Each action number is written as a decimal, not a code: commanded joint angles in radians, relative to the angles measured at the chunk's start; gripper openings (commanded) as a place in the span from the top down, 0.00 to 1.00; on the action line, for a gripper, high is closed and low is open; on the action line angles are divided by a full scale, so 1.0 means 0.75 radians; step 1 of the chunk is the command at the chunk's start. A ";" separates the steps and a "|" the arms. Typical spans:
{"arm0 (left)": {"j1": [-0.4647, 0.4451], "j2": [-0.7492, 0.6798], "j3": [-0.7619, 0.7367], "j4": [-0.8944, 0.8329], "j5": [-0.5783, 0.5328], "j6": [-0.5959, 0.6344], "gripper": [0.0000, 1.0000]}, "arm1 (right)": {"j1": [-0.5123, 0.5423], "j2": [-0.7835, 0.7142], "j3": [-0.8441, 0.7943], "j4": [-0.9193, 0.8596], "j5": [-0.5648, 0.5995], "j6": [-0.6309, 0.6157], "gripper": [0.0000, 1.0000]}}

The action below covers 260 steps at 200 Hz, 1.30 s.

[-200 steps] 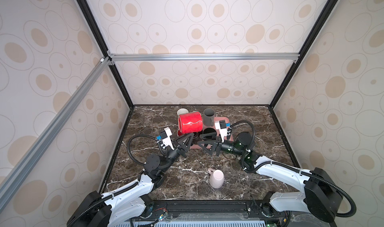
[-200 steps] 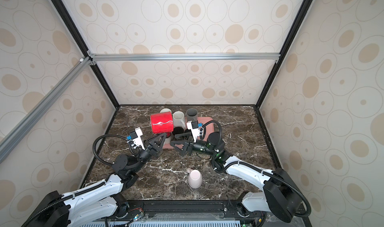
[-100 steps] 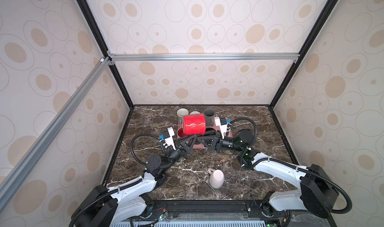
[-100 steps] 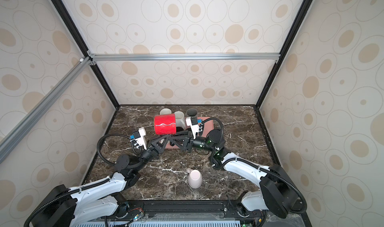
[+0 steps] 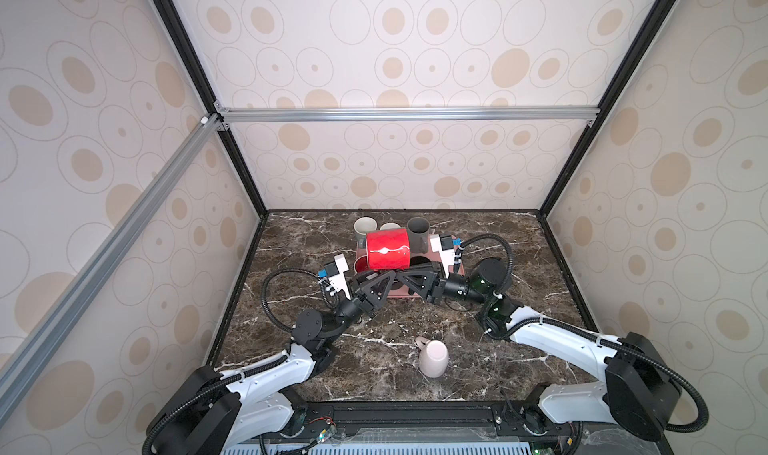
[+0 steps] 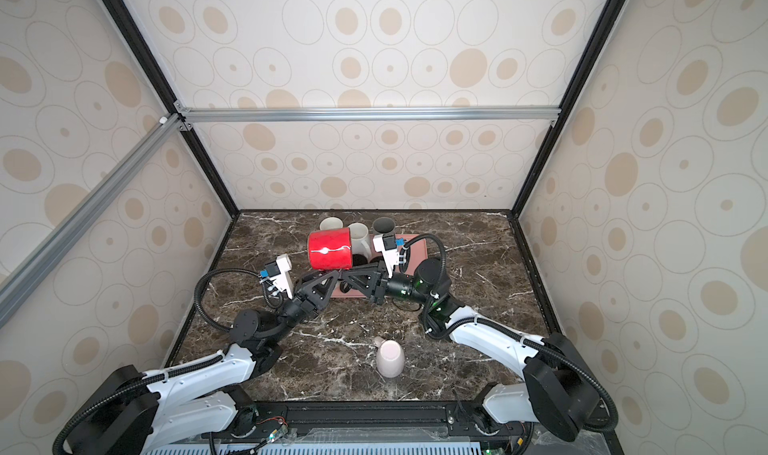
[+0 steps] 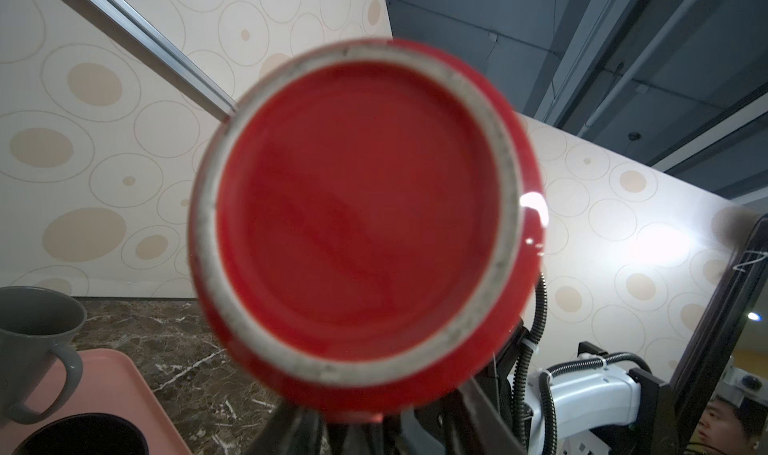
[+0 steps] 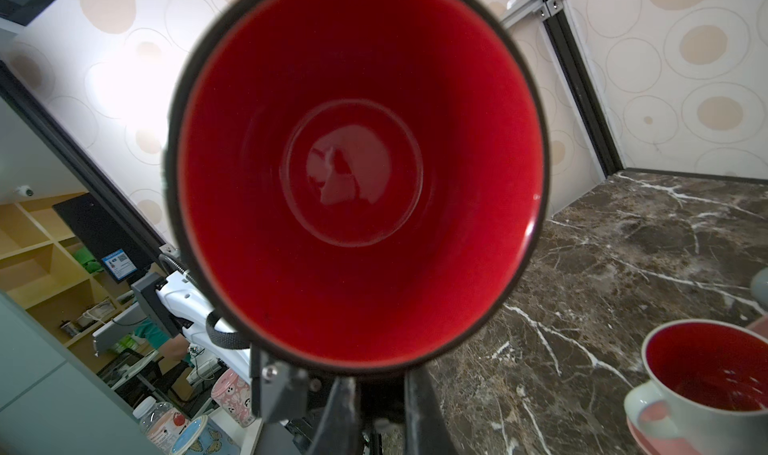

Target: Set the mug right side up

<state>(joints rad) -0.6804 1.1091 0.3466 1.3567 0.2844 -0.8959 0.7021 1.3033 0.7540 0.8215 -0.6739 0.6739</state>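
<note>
The red mug (image 5: pixel 387 249) (image 6: pixel 329 249) hangs on its side in the air above the tray, its mouth turned to the right. The left wrist view faces its red base (image 7: pixel 357 224) with an unglazed grey ring. The right wrist view looks straight into its red inside (image 8: pixel 353 174). Both grippers meet under the mug. My right gripper (image 5: pixel 402 275) (image 8: pixel 380 411) is shut on a dark part under the rim, likely the handle. My left gripper (image 5: pixel 387 277) (image 7: pixel 380 428) has its fingers spread apart below the base.
Below lies a pink tray (image 5: pixel 460 268) (image 7: pixel 108 386) with several upright mugs: a grey mug (image 5: pixel 417 230) (image 7: pixel 37 340), a white mug (image 5: pixel 365 226), a red-lined mug (image 8: pixel 702 374). A pale pink mug (image 5: pixel 433 357) sits mouth down near the table's front edge.
My right gripper has reached in under the red mug and shut there. My left gripper, shut before, now stands open. The mug has drifted slightly right.
</note>
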 commanded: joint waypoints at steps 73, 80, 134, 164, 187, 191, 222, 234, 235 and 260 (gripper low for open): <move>0.008 -0.226 0.006 -0.228 -0.163 0.126 0.01 | -0.102 -0.283 0.035 -0.670 0.527 -0.260 1.00; 0.007 -0.246 0.005 -0.264 -0.176 0.140 0.01 | -0.116 -0.288 0.059 -0.760 0.595 -0.290 1.00; 0.009 -0.406 -0.031 -0.486 -0.285 0.228 0.01 | -0.265 -0.119 0.324 -1.287 0.954 -0.445 1.00; 0.008 -0.477 -0.045 -0.593 -0.355 0.245 0.01 | -0.360 0.062 0.483 -1.427 1.006 -0.492 1.00; 0.009 -0.498 -0.053 -0.639 -0.379 0.245 0.01 | -0.413 0.236 0.631 -1.523 1.015 -0.535 1.00; 0.007 -0.498 -0.053 -0.644 -0.379 0.242 0.01 | -0.416 0.265 0.652 -1.529 1.028 -0.545 1.00; 0.008 -0.499 -0.050 -0.675 -0.381 0.239 0.01 | -0.434 0.495 0.852 -1.624 1.105 -0.618 1.00; 0.009 -0.507 -0.049 -0.686 -0.389 0.244 0.01 | -0.445 0.577 0.928 -1.669 1.117 -0.633 1.00; 0.009 -0.508 -0.050 -0.687 -0.389 0.245 0.01 | -0.445 0.583 0.934 -1.671 1.119 -0.635 1.00; 0.009 -0.524 -0.049 -0.705 -0.397 0.263 0.01 | -0.455 0.725 1.061 -1.740 1.126 -0.652 1.00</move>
<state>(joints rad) -0.6796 0.7383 0.3023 0.8413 0.0040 -0.7326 0.3717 1.8015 1.4498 -0.4519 0.1337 0.2268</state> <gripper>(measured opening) 0.994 0.128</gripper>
